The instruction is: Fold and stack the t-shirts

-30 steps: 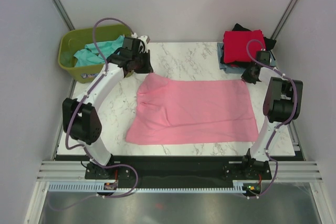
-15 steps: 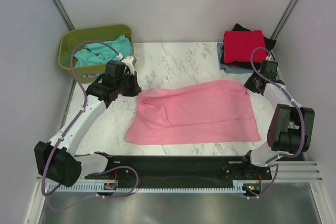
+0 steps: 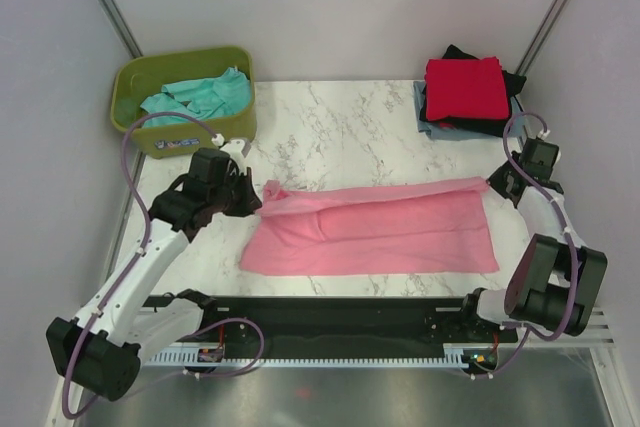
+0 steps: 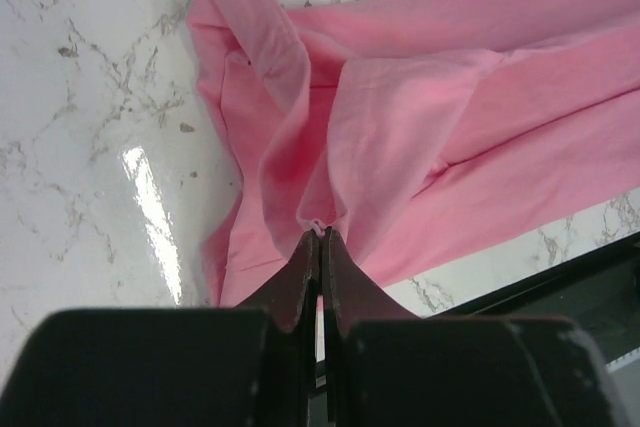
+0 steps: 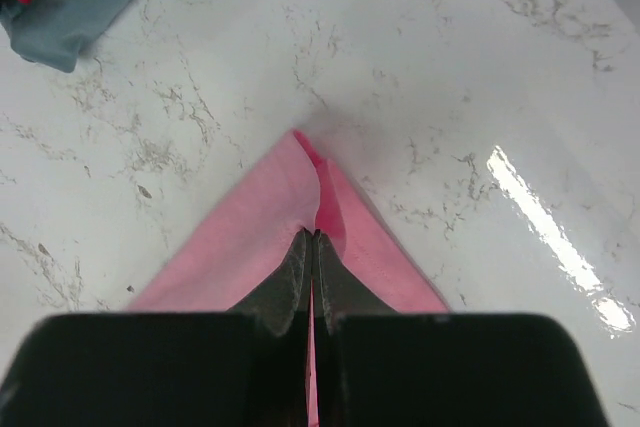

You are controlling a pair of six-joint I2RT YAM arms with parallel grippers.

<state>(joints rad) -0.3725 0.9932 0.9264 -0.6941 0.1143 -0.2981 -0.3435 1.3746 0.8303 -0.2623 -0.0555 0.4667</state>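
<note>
Marble table [image 3: 345,127], grey-veined and glossy, sits between plain pale walls [image 3: 330,7]. Left gripper [image 4: 320,234] has its jaws pressed together on a bunched fold of the pink shirt [image 4: 430,137], at the shirt's far left corner. Right gripper [image 5: 313,235] pinches the far right corner, where the cloth rises to a small peak. Between them the shirt's far edge runs as a soft raised ridge across the table, doubled over the flat layer beneath, whose near hem lies close to the table's front edge. Bare marble lies open behind the ridge. In the far left corner an olive tub [image 3: 190,139] holds a crumpled teal shirt [image 3: 195,97]. In the far right corner a folded red shirt [image 3: 462,87] tops a black shirt [image 3: 512,82] and a grey-blue shirt [image 3: 424,115]
</note>
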